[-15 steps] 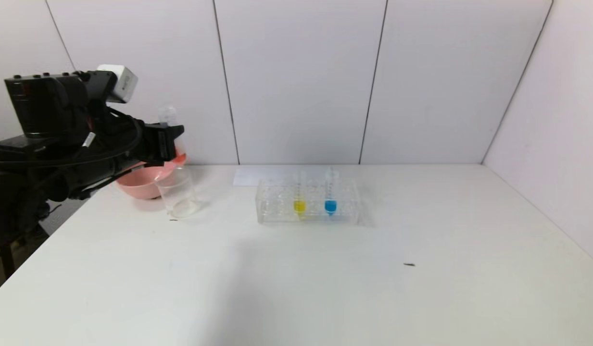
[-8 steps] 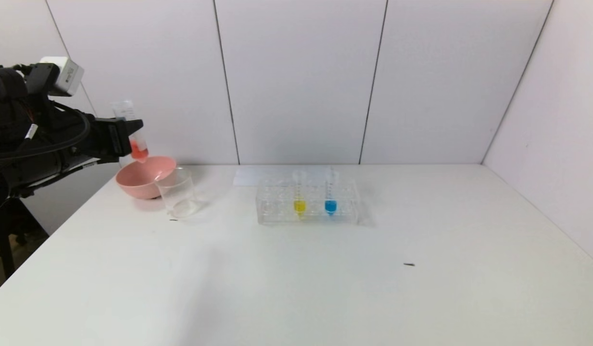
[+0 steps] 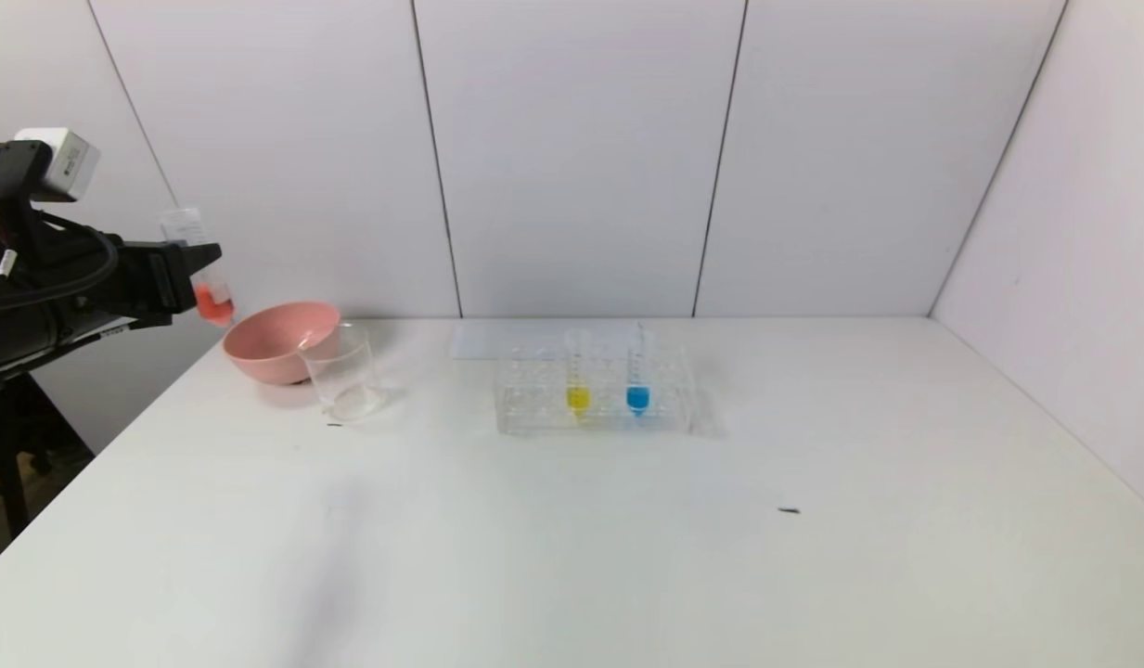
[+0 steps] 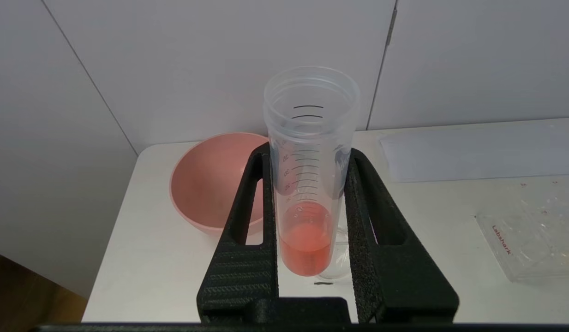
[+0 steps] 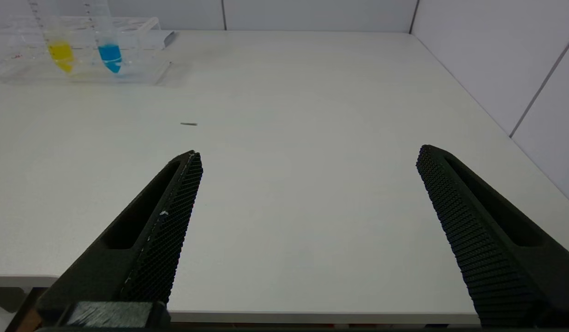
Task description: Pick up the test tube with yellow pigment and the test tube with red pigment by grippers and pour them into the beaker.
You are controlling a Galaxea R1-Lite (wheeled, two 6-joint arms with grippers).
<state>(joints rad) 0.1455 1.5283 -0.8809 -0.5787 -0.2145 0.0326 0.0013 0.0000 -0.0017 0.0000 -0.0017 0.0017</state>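
My left gripper (image 3: 193, 267) is shut on the test tube with red pigment (image 3: 203, 271), held nearly upright in the air left of the table's back left corner. The wrist view shows the red tube (image 4: 309, 184) clamped between both fingers of that gripper (image 4: 309, 154), red liquid at its tip. The beaker (image 3: 342, 373) stands on the table to the right of the gripper and lower; its base peeks out behind the tube (image 4: 340, 263). The test tube with yellow pigment (image 3: 578, 382) stands in the rack. My right gripper (image 5: 307, 157) hangs open over the table's front edge, holding nothing.
A pink bowl (image 3: 276, 340) sits just behind and left of the beaker. The clear rack (image 3: 534, 397) in the table's middle also holds a blue-tipped tube (image 3: 637, 382). A white sheet (image 3: 483, 340) lies behind the rack. A small dark speck (image 3: 790, 510) lies to the right.
My left gripper has swung left with the red tube, from over the bowl and beaker to beyond the table's left edge. Everything else stays put.
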